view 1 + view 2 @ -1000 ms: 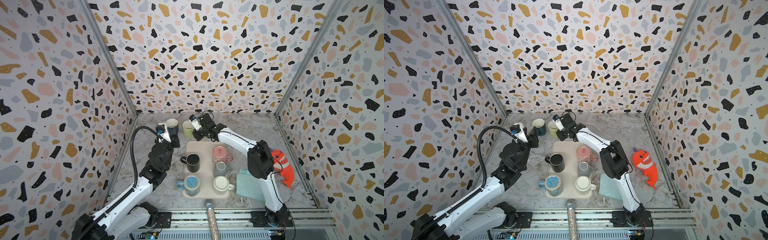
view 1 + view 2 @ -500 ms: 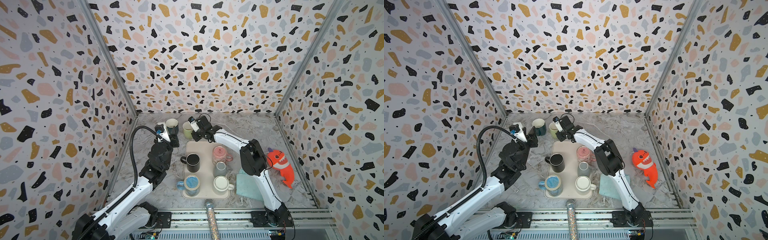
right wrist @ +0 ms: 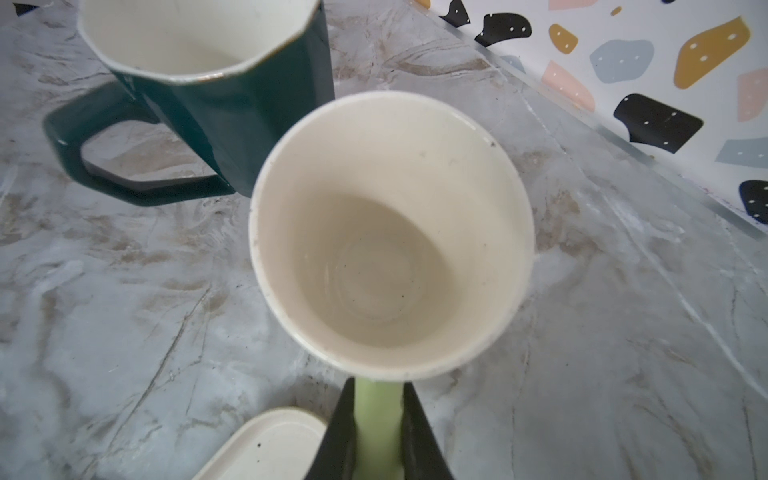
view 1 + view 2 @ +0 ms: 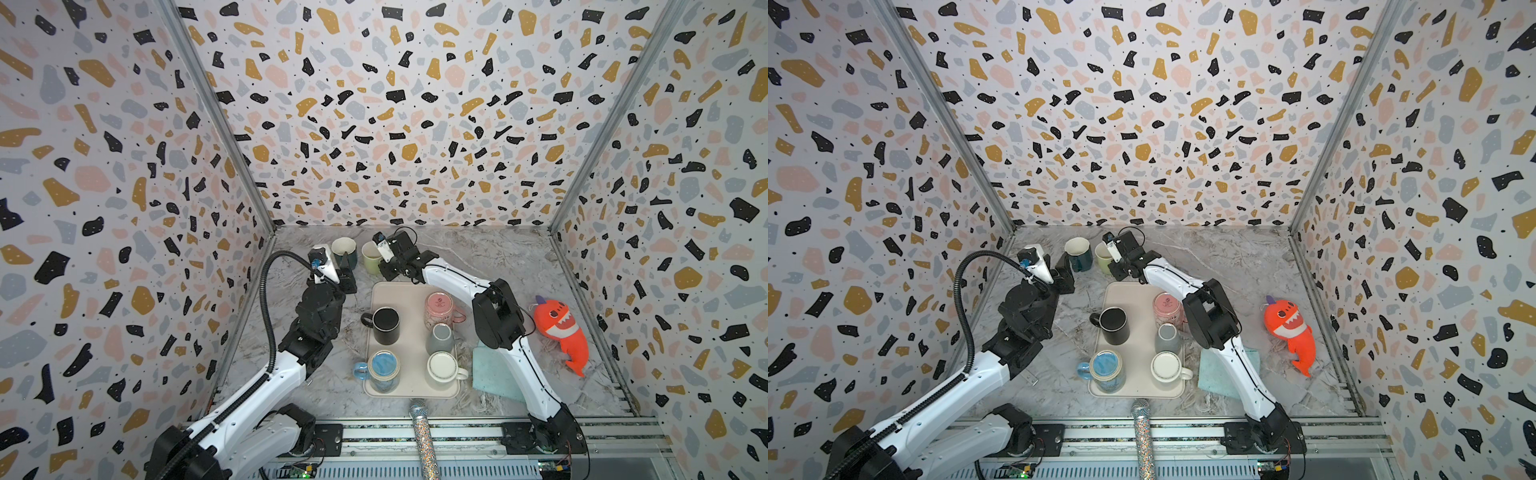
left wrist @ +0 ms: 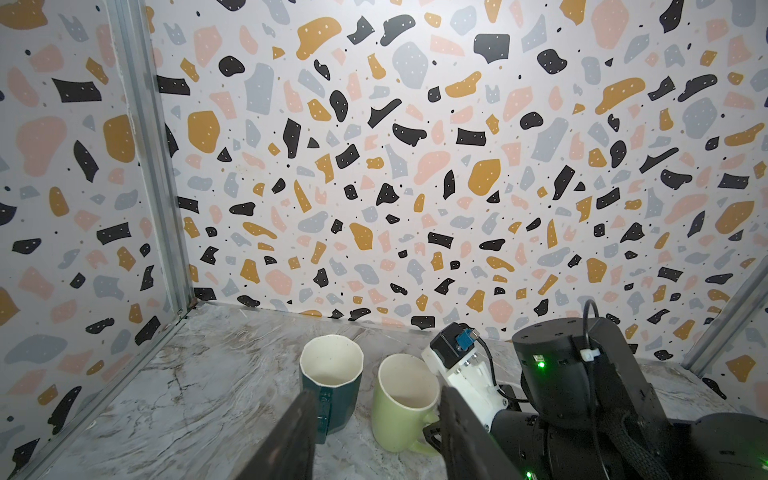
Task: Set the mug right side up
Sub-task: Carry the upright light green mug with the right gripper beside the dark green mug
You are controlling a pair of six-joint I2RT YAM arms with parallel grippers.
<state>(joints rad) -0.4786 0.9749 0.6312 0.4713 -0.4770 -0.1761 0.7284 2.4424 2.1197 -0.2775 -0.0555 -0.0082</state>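
The light green mug [image 4: 371, 255] [image 4: 1104, 255] stands upright, mouth up, on the marble table near the back wall. My right gripper [image 3: 378, 399] [image 4: 385, 266] is shut on its handle; in the right wrist view I look down into its cream inside [image 3: 390, 232]. My left gripper [image 5: 378, 395] [image 4: 345, 266] is open and holds nothing. It is high over the table, in front of the green mug [image 5: 405, 399] and a dark green mug [image 5: 330, 374] [image 4: 345, 251], touching neither.
The dark green mug [image 3: 216, 83] stands upright just left of the green one. In front lies a beige tray [image 4: 388, 286] [image 3: 270, 440] with a black mug [image 4: 386, 324], a pink mug [image 4: 440, 309] and three more. At right lie a teal cloth [image 4: 494, 374] and an orange shark toy [image 4: 557, 328].
My right arm's elbow has swung left and the green mug has shifted slightly toward the dark green mug. The left arm has stayed still.
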